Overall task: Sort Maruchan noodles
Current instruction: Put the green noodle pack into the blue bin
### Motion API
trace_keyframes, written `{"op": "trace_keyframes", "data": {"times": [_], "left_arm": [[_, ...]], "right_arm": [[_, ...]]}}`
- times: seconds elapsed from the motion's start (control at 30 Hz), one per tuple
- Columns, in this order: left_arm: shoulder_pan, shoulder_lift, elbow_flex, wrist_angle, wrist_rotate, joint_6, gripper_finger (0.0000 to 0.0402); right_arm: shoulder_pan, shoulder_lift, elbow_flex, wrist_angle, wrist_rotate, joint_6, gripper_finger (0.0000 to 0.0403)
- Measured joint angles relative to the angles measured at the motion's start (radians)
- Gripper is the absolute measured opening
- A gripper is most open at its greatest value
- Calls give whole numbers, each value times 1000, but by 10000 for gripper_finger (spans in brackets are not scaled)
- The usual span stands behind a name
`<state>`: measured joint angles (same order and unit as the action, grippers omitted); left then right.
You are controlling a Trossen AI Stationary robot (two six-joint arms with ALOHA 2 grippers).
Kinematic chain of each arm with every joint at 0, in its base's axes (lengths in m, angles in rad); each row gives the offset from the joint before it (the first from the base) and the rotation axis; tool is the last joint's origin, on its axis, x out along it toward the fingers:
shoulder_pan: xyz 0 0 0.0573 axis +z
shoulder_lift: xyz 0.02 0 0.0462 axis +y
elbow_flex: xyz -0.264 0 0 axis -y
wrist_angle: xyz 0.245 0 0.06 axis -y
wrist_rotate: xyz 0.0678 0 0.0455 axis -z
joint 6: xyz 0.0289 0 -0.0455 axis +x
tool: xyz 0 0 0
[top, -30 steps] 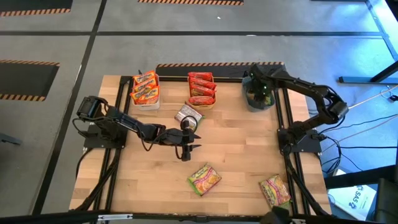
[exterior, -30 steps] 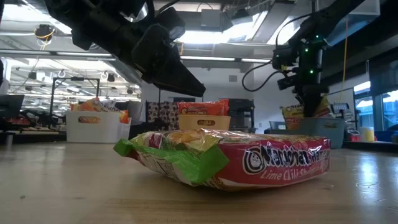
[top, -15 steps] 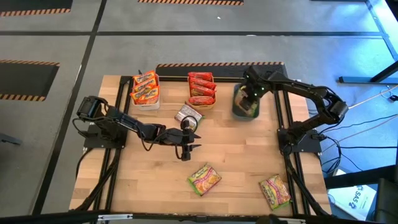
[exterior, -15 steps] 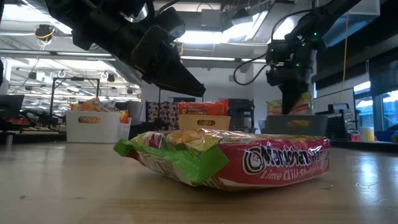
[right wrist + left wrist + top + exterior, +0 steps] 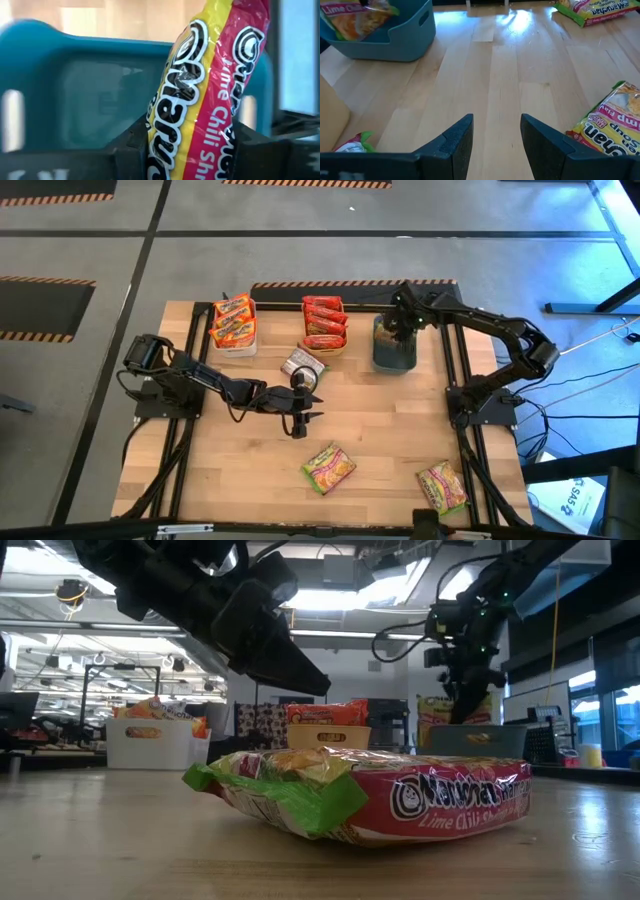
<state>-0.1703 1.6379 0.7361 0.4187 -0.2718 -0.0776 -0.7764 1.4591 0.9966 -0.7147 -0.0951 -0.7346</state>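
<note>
Nearest the low camera, a green-ended Maruchan packet (image 5: 365, 795) lying flat on the wooden table (image 5: 380, 430), lettered "Maruchan Ramen" and "Lime Chili" on its red band; a second green packet (image 5: 441, 485) by the table's near right corner. Past the first packet, toward the bins, the left gripper (image 5: 304, 423) hanging over bare wood on an arm stretched low from the left edge, fingers (image 5: 455, 145) parted and holding nothing. Just beyond it, a silvery-backed packet (image 5: 301, 364) lying loose before the orange bin (image 5: 324, 343) of red packets, with the white bin (image 5: 234, 344) of orange packets left of that. Farthest right in the row, the grey-blue bin (image 5: 393, 358), and above it the right gripper (image 5: 192, 150) clamped on an upright Maruchan "Lime Chili" packet (image 5: 210, 85), arm folded over from the right edge. Compared with a second ago, grey-blue bin shifted leftward toward the orange bin; held packet raised higher above its rim; left arm unmoved.
</note>
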Motion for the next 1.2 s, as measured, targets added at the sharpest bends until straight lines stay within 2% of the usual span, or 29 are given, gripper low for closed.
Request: {"op": "trace_keyframes", "data": {"times": [0.1, 0.3, 0.43, 0.63, 0.77, 0.97, 1.2], "left_arm": [[0, 0, 0, 0, 0, -22, 158], [0, 0, 0, 0, 0, -24, 158], [0, 0, 0, 0, 0, -24, 158], [0, 0, 0, 0, 1, -24, 158], [0, 0, 0, 0, 29, -24, 158], [0, 0, 0, 0, 31, -24, 158], [0, 0, 0, 0, 31, -18, 158]], "right_arm": [[-24, 10, 0, 49, 41, -60, 130], [-89, 78, 0, 62, 51, -59, 130], [-91, 121, 0, 77, 47, -58, 133], [-87, 130, -1, 144, 43, -59, 164], [-88, 130, -1, 150, 93, -65, 200], [-87, 130, -1, 193, 248, -109, 247], [-77, 130, -1, 253, 299, -161, 246]]}}
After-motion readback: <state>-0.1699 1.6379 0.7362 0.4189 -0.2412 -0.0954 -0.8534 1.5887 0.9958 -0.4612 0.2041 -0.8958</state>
